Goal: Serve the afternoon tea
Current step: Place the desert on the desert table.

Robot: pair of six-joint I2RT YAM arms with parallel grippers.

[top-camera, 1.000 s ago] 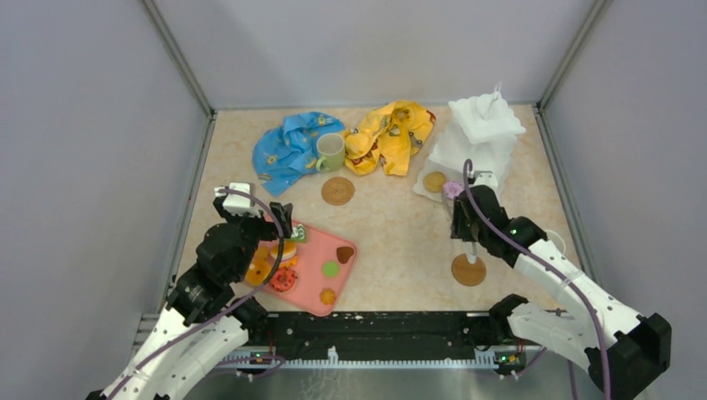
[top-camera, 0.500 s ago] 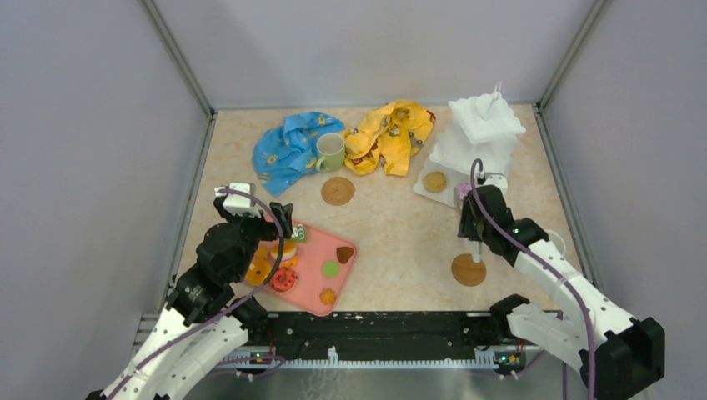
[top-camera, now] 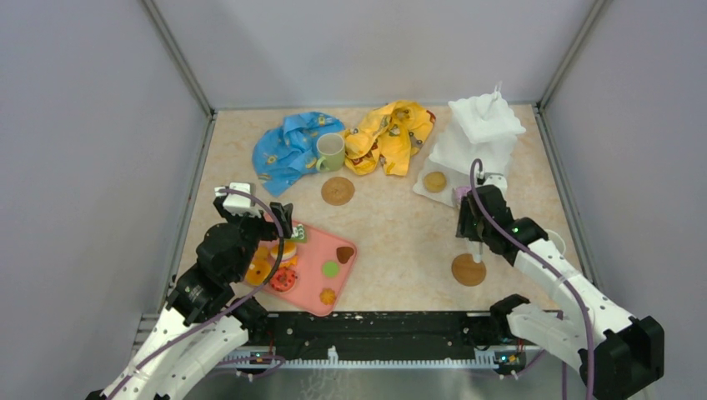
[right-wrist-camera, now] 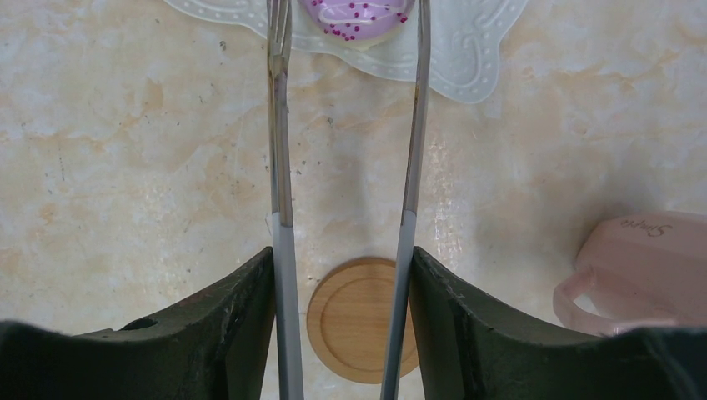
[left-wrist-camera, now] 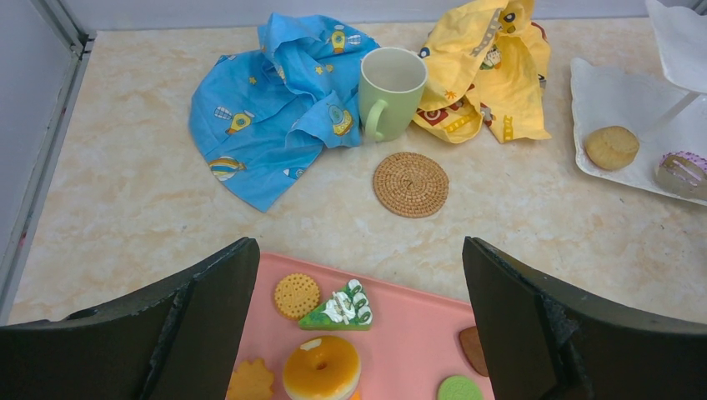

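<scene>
Two pastries sit on the lowest tier of the white stand [top-camera: 479, 125]: a tan cake [top-camera: 433, 181] and a purple sprinkled donut [right-wrist-camera: 358, 12] close to the near rim. Our right end effector [right-wrist-camera: 342, 254] is clamped on a pair of metal tongs [right-wrist-camera: 280, 167], whose arms run either side of that donut. The tips pass out of the wrist view, so we cannot tell whether they press the donut or have let it go.

Our left end effector [left-wrist-camera: 358, 246] hangs with its fingers wide apart over the pink tray [left-wrist-camera: 400, 333]. Most of the pastries lie there, among them an orange donut [left-wrist-camera: 321, 367] and a green cream slice [left-wrist-camera: 338, 307]. The pale green mug [left-wrist-camera: 392, 87] stands between the two cloths, just beyond one coaster [left-wrist-camera: 410, 184] and not on it. The other coaster [right-wrist-camera: 358, 321] lies bare below the tongs, with the pale pink mug [right-wrist-camera: 642, 258] near it on the desk.

We judge the serving far from done. If the tongs rise while the tips pinch, the donut could be dragged over the rim onto the desk. A sideways swing of the long tongs might knock the stand and shake the cake loose. The thin arms could also twist in our grip and spoil the aim of the next pick. When we reach for the green mug, the cloths hard against it may snag a finger.
</scene>
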